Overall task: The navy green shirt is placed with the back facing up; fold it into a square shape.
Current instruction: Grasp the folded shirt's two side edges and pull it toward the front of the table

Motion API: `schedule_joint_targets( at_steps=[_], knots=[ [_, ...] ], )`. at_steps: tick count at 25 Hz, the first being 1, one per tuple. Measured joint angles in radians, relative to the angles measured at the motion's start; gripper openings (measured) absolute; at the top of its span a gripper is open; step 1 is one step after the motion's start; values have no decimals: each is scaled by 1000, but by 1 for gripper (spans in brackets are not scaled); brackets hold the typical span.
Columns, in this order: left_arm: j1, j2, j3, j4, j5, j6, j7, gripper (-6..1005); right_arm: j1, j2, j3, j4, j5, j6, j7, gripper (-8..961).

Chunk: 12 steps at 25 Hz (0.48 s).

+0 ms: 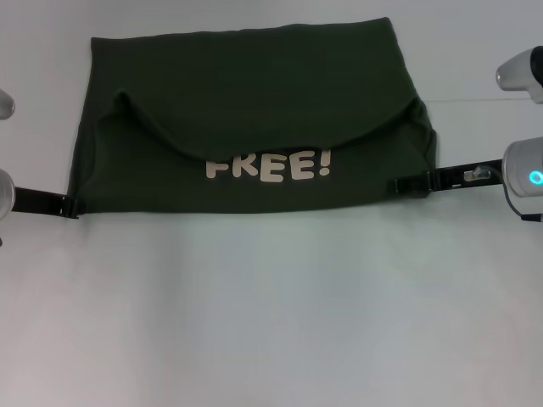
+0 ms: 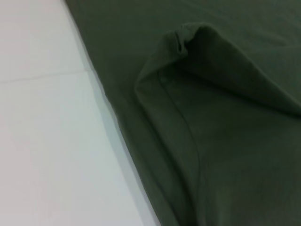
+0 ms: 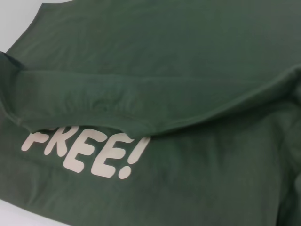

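The navy green shirt (image 1: 254, 102) lies on the white table in the head view, partly folded. Its far part is turned forward in a curved flap over the near part. Below that flap a pale "FREE!" print (image 1: 270, 167) shows. My left gripper (image 1: 72, 206) is at the shirt's near left corner, low on the table. My right gripper (image 1: 400, 183) reaches in at the shirt's right edge, level with the print. The left wrist view shows a seam and a raised fold of the shirt (image 2: 225, 141). The right wrist view shows the flap's hem above the print (image 3: 89, 153).
The white table (image 1: 271, 322) spreads bare in front of the shirt and on both sides. A faint seam line runs across the table at the far right (image 1: 484, 99). White arm housings (image 1: 526, 170) stand at the right edge of the head view.
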Motion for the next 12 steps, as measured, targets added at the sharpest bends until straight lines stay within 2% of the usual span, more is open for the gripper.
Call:
schedule_joint_targets(
  at_steps=[4, 12],
  knots=[
    [0, -3, 0, 0, 0, -1, 1, 67, 5, 8, -1, 1, 0, 15, -1, 888],
    [1, -5, -1, 0, 0, -5, 7, 67, 7, 20, -2, 14, 1, 52, -2, 735]
  ],
)
